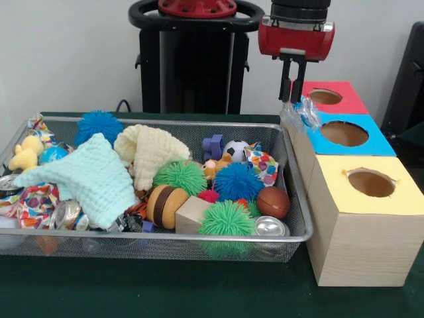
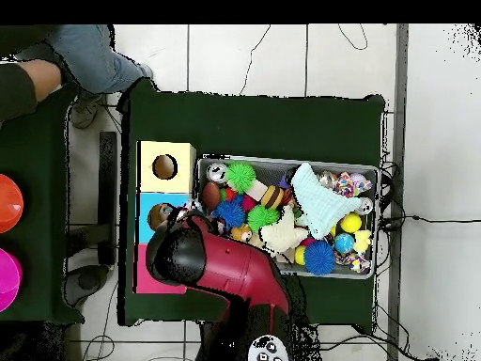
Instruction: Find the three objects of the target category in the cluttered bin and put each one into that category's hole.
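Note:
My gripper (image 1: 293, 99) hangs over the gap between the bin's far right corner and the boxes, just left of the red-topped box. Its fingers (image 1: 287, 79) stand close together, shut on a clear crumpled plastic wrapper (image 1: 302, 112) with blue specks that hangs just below the fingertips. The hole (image 1: 325, 97) in the red top lies a little right of the gripper. The wire mesh bin (image 1: 303, 193) is packed with toys and cloths. In the overhead view the arm's head (image 2: 183, 252) covers the gripper and the red box's hole.
The blue-topped box's hole (image 1: 344, 133) and the yellow-topped box's hole (image 1: 371, 183) sit nearer the camera. The bin holds a mint cloth (image 1: 93, 175), a cream cloth (image 1: 149, 152), spiky balls (image 1: 237, 181), a small basketball (image 1: 273, 201) and cans (image 1: 269, 226). A person (image 2: 85, 56) stands at the overhead view's top left.

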